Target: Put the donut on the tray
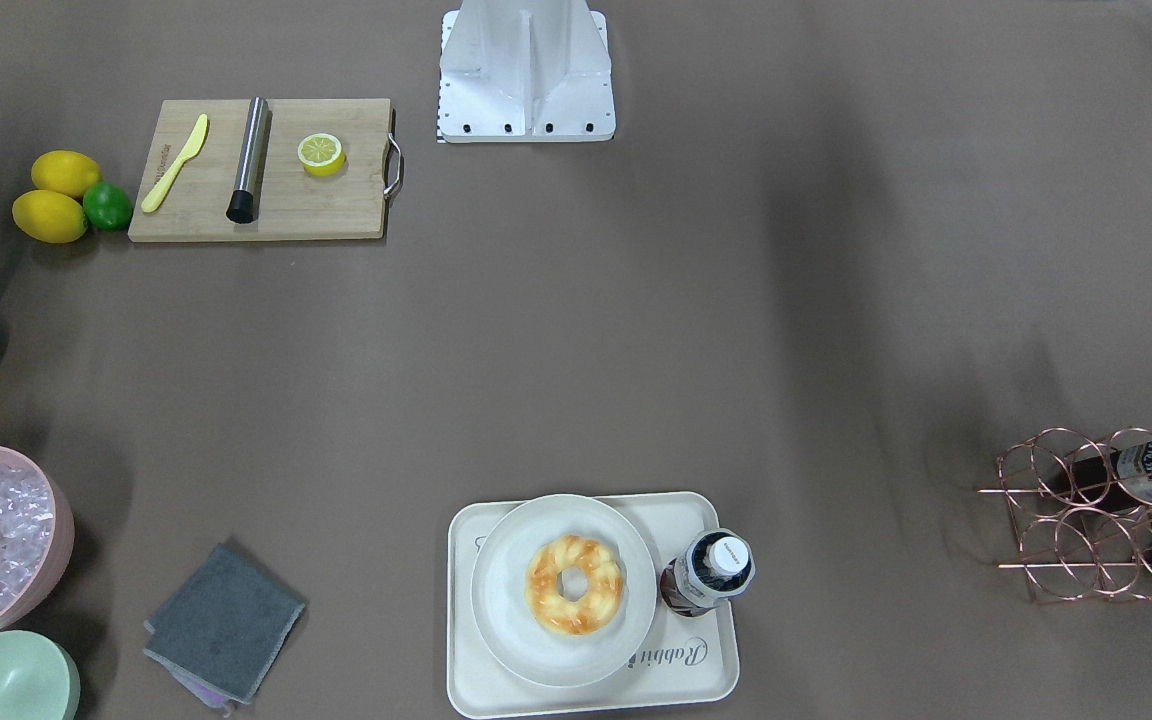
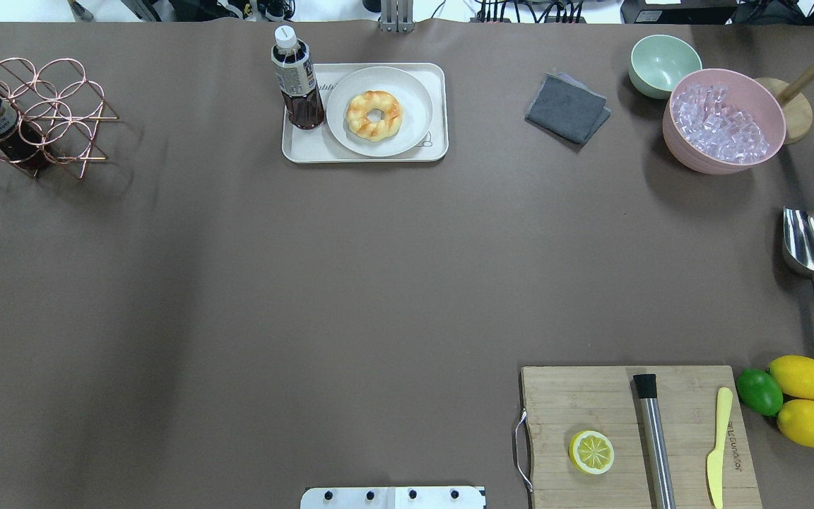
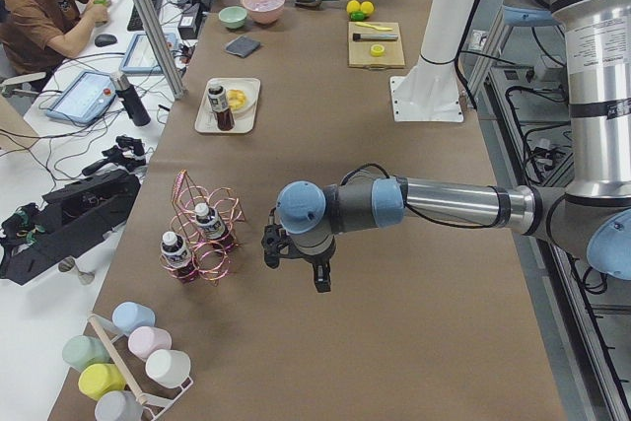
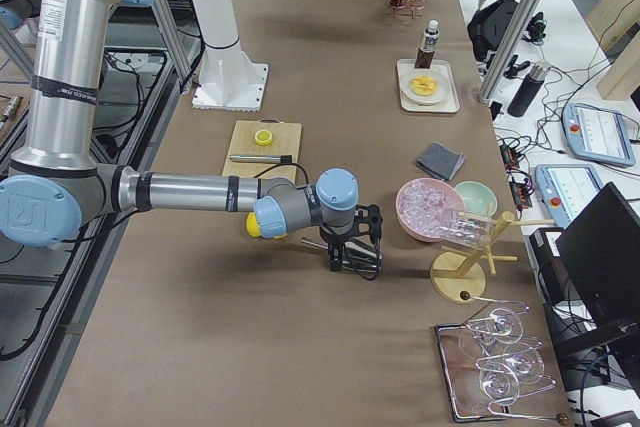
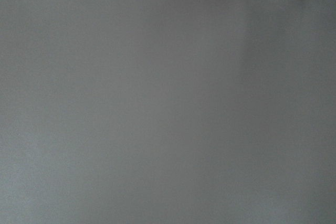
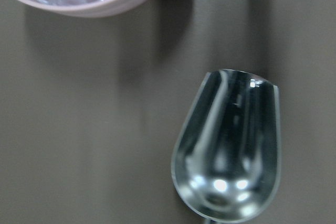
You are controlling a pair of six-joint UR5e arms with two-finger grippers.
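The donut (image 1: pixel 574 584), golden-orange with cream patches, lies on a round pale plate (image 1: pixel 506 560) on the cream-white tray (image 1: pixel 706 670) at the table's far side, and also shows in the overhead view (image 2: pixel 374 114). The tray (image 2: pixel 297 150) also holds a dark bottle (image 2: pixel 296 78). My left gripper (image 3: pixel 296 263) hovers over bare table near the copper rack, far from the tray. My right gripper (image 4: pixel 358 259) hovers near the pink ice bowl, above the metal scoop (image 6: pixel 228 145). Both grippers show only in the side views, where they are empty, but I cannot tell whether they are open or shut.
A copper wire rack (image 2: pixel 25 116) with bottles stands far left. A grey cloth (image 2: pixel 567 108), green bowl (image 2: pixel 663 63), pink ice bowl (image 2: pixel 725 120) and scoop (image 2: pixel 812 247) are on the right. A cutting board (image 2: pixel 633 438) with a halved lemon, a steel rod and a knife, plus lemons and a lime, is near right.
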